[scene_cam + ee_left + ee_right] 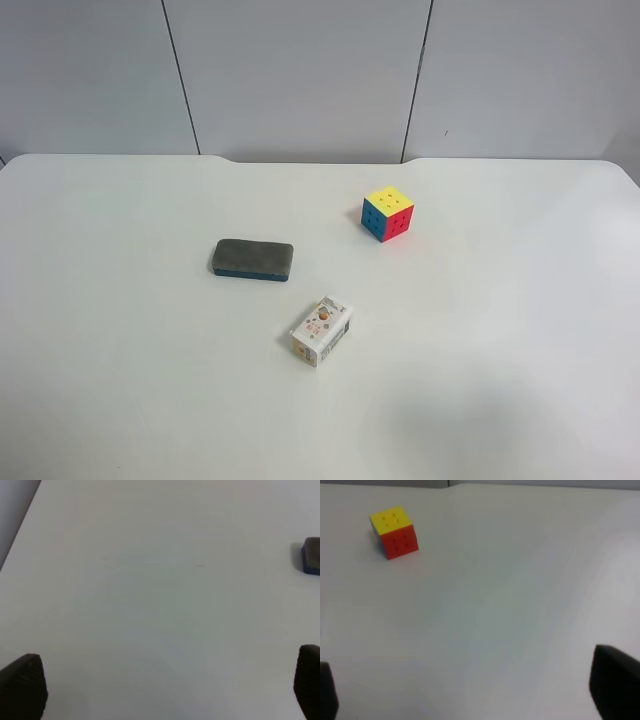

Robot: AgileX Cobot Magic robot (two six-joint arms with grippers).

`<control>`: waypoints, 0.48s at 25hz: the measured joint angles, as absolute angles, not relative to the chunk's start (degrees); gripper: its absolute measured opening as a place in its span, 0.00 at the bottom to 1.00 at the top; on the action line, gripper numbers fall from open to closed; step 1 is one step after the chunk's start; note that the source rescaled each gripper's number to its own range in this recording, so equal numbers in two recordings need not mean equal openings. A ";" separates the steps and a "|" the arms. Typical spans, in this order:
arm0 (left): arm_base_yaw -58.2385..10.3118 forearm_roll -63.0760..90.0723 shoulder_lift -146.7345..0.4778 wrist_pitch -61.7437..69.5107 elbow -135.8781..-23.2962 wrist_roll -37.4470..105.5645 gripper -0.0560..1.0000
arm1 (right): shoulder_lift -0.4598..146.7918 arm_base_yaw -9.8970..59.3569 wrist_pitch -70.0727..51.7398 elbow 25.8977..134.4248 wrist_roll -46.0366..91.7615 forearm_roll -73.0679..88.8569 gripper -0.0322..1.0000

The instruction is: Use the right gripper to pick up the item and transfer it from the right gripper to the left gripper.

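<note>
Three items lie on the white table [120, 380]. A colourful puzzle cube [387, 213] sits at the back right and also shows in the right wrist view [394, 532]. A dark grey eraser with a blue base [252, 259] lies left of centre, and its end shows in the left wrist view [312, 555]. A small white printed box [321, 330] lies near the middle front. My right gripper [470, 695] is open and empty, well short of the cube. My left gripper [165, 690] is open and empty over bare table. Neither arm shows in the exterior high view.
A grey panelled wall [300, 70] stands behind the table's far edge. The table's side edge shows in the left wrist view [22, 525].
</note>
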State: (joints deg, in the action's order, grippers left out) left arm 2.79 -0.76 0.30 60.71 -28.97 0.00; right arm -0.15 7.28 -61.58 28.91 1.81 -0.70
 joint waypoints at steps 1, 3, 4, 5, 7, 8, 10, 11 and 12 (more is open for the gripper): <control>2.79 -0.53 0.35 60.69 -28.97 0.00 1.00 | -0.15 7.28 -61.58 28.91 1.81 -0.70 1.00; 2.79 -0.53 0.35 60.65 -28.97 0.00 1.00 | -0.15 7.28 -61.58 28.91 1.81 -0.70 1.00; 2.79 -0.53 0.35 60.61 -28.97 0.30 1.00 | -0.15 7.28 -61.58 28.91 1.81 -0.70 1.00; 2.79 -0.53 0.35 60.61 -28.97 0.30 1.00 | -0.15 7.28 -61.58 28.91 1.81 -0.70 1.00; 2.79 -0.53 0.35 60.61 -28.97 0.41 1.00 | -0.15 7.28 -61.58 28.91 1.81 -0.70 1.00; 2.79 -0.53 0.35 60.61 -28.97 0.41 1.00 | -0.15 7.28 -61.58 28.91 1.81 -0.70 1.00; 2.79 -0.53 0.35 60.61 -28.97 0.41 1.00 | -0.15 7.28 -61.58 28.91 1.81 -0.70 1.00; 2.79 -0.53 0.35 60.61 -28.97 0.41 1.00 | -0.15 7.28 -61.58 28.91 1.81 -0.70 1.00; 2.79 -0.53 0.35 60.61 -28.97 0.41 1.00 | -0.15 7.28 -61.58 28.91 1.81 -0.70 1.00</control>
